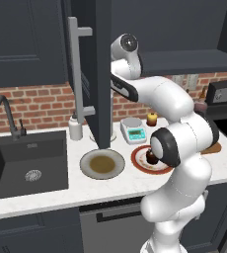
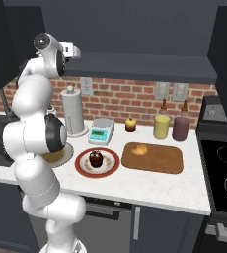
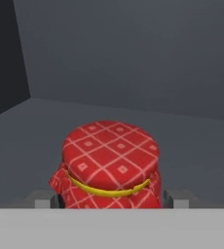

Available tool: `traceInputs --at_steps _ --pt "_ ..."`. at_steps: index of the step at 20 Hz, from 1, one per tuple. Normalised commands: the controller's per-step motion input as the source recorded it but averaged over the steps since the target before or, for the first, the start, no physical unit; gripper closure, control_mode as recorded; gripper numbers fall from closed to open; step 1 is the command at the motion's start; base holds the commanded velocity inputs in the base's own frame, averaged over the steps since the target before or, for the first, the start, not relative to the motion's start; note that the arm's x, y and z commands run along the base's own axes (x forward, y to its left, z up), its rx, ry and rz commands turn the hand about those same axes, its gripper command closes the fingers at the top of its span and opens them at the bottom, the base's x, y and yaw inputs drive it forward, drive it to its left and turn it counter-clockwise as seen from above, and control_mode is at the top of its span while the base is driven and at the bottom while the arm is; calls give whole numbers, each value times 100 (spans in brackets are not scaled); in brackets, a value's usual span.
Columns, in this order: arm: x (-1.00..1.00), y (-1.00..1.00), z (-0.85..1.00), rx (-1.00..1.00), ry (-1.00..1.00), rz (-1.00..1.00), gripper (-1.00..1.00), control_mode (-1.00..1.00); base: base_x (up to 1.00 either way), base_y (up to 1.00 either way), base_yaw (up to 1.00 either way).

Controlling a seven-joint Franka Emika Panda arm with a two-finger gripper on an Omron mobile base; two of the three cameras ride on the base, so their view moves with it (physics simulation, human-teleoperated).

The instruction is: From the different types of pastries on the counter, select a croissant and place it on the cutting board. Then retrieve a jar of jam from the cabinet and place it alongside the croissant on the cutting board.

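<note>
The jar of jam [image 3: 109, 168], topped with a red checked cloth tied by a yellow band, stands on the floor of the dark cabinet [image 3: 133, 58]. My gripper [image 3: 111, 199] is at its sides, a dark fingertip [image 3: 57, 200] pressed against each flank, shut on it. In the base views my arm reaches up behind the open cabinet door [image 1: 99, 74], which hides the hand. The croissant [image 2: 140, 149] lies on the left end of the cutting board [image 2: 160, 160]. A dark muffin [image 2: 95, 159] sits on a red-rimmed plate [image 2: 110, 169] on the counter [image 2: 150, 190].
The open door with its silver bar handle [image 1: 75, 74] hangs over the counter beside my arm. Below are a brown-centred plate [image 1: 102, 164], a scale [image 2: 101, 131], a paper towel roll [image 2: 73, 111], a small jar [image 2: 131, 124], two bottles [image 2: 161, 126], the sink [image 1: 26, 163] and a stove [image 2: 224, 173].
</note>
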Motion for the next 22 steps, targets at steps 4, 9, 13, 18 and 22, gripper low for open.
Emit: traceInputs --at_steps 4,9,13,18,22 --pt "0 0 0 0 0 0 100 -100 0 0 0" --pt "0 0 0 0 0 0 100 -100 0 0 0" --pt "-5 0 0 0 0 0 100 -100 0 0 0" --pt "-31 -3 18 1 0 -1 100 -100 0 0 0" --pt "-46 -10 46 5 -2 -2 100 -100 0 0 0"
